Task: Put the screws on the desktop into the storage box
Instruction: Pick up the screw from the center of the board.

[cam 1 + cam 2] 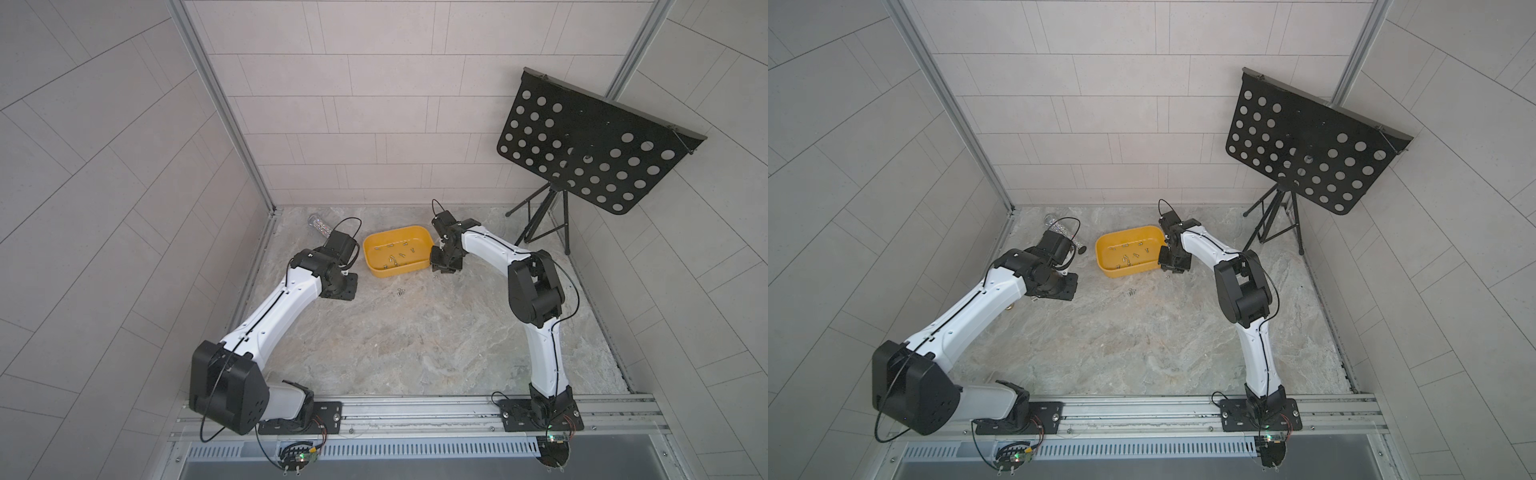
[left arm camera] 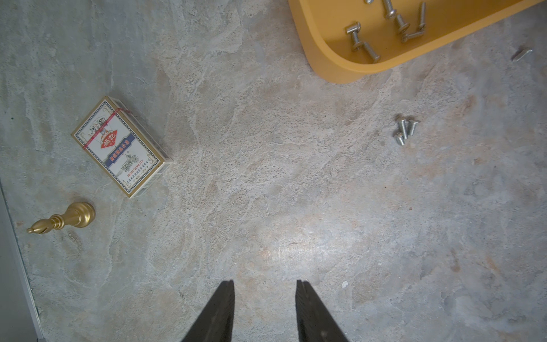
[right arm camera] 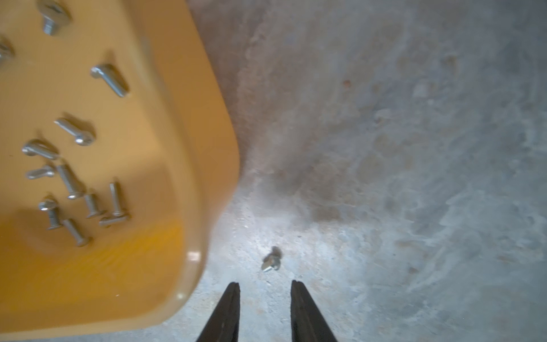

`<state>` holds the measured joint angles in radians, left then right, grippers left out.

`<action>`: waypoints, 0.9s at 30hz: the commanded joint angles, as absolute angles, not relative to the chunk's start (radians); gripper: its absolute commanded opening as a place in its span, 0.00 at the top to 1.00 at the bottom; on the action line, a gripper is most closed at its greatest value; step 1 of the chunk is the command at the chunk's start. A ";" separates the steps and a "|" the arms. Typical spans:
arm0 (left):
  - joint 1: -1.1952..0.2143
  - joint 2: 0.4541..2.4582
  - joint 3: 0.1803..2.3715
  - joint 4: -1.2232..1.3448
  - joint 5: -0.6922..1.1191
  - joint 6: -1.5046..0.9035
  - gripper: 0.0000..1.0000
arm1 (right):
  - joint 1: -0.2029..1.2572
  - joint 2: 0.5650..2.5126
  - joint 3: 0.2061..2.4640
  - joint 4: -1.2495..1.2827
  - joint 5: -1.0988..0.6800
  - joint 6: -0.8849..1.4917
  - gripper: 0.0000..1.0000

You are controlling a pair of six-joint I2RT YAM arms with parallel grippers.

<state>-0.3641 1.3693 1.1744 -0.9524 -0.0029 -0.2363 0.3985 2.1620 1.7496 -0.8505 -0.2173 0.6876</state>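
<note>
The yellow storage box stands on the marble desktop between my two arms, with several screws lying in it. Three screws lie together on the desktop in front of the box. A single screw lies beside the box's right corner. My right gripper is open just short of that single screw, close to the box wall. My left gripper is open over bare desktop left of the box, with nothing between its fingers.
A pack of playing cards and a gold chess piece lie under the left arm. A glittery tube lies at the back left. A black perforated music stand rises at the back right. A metal rail borders the desktop.
</note>
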 commanded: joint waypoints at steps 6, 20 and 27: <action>-0.360 1.377 1.158 -0.935 0.006 -0.247 0.59 | 0.400 2.126 1.699 -0.896 -0.162 0.644 0.65; -0.361 1.376 1.154 -0.937 -0.002 -0.247 0.59 | 0.408 2.211 1.816 -0.925 -0.179 0.620 0.65; -0.360 1.380 1.153 -0.939 -0.003 -0.245 0.59 | 0.417 2.281 1.898 -0.953 -0.178 0.614 0.65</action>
<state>-0.3641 1.3712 1.1660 -0.9344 0.0006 -0.2390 0.4088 2.2562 1.8698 -0.9028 -0.1944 0.6270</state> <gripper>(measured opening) 0.407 0.354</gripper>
